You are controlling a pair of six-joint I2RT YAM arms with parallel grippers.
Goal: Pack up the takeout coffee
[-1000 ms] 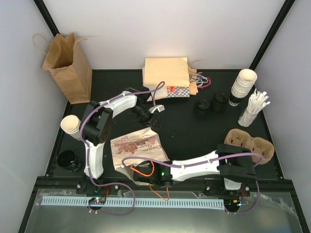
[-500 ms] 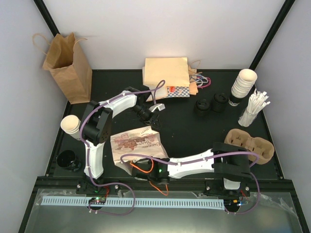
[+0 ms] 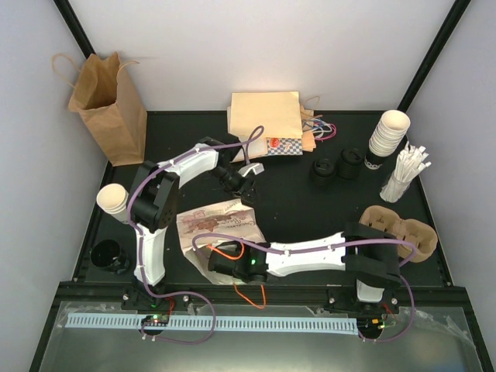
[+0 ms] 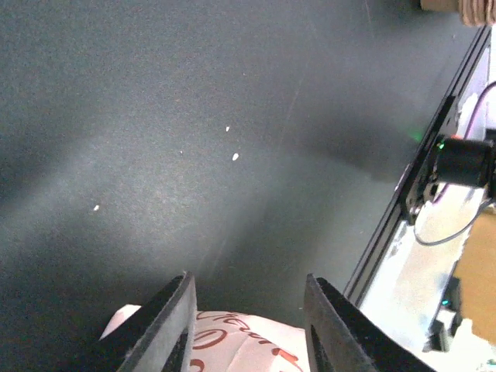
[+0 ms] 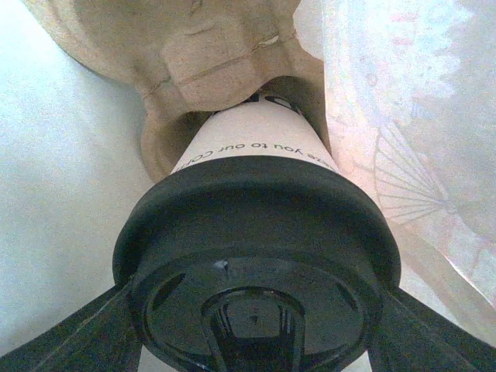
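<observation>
Looking through your right wrist camera, you see the right gripper [image 5: 260,322] clamped on the black lid of the takeout coffee [image 5: 256,225], which lies inside the printed paper bag [image 3: 223,222] on the table [image 3: 310,209], its cream base against a moulded brown pulp piece [image 5: 209,54]. Your left gripper [image 4: 248,280] hangs at the bag's far edge, fingers apart, that edge showing between them.

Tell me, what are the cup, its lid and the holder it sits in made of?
The cup looks like matte cream paper, going by its printed lettering and dull surface. Its lid seems to be moulded black plastic, smooth with a slight sheen. The holder appears to be pressed paper pulp: tan, rough and fibrous, with creases.
</observation>
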